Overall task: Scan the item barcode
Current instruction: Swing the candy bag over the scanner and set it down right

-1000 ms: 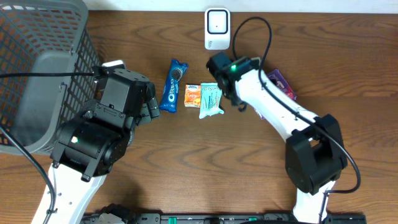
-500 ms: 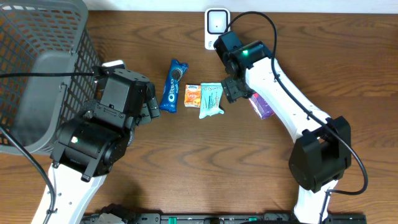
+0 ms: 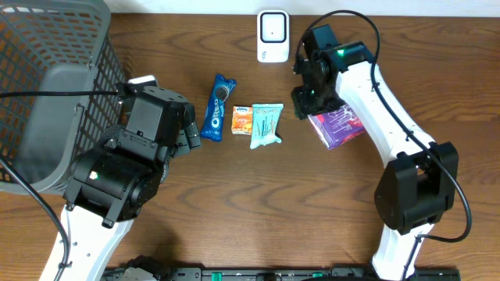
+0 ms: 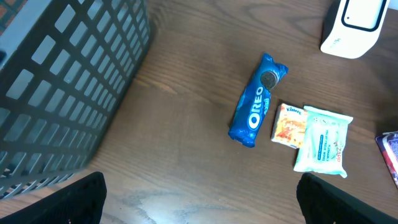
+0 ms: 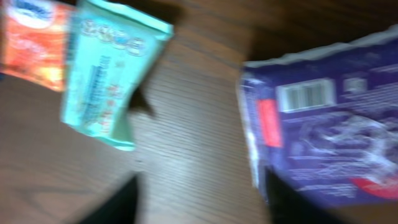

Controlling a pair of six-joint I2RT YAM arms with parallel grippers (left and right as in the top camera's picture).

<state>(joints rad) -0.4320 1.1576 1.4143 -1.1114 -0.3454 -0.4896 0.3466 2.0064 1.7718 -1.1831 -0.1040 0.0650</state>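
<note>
Brown wood desk [image 3: 312,218], grey basket [image 3: 47,86] at its far left corner, white scanner [image 3: 272,35] standing at the middle of the far edge. The purple packet [image 3: 337,126], which I take for the item, lies around the middle of the desk, right of the scanner and partly under my right arm. Its barcode [image 5: 305,94] faces up.

The right pincer [image 5: 200,180] sits at the packet's left edge. The wrist view is smeared, so I cannot tell whether it has bitten on the wrapper or stands clear. The left pincer [image 4: 199,205] is spread wide with nothing in it, near the Oreo pack [image 3: 218,107].

My worries:
- A bite on the thin edge alone could let the slick wrapper slide out or droop on the lift.
- The barcode could end up turned away from the scanner's face.
- The arm is close to the scanner and could knock it over.
- The mint tissue pack [image 3: 266,125], just left of the pincer, could get dragged along.
</note>
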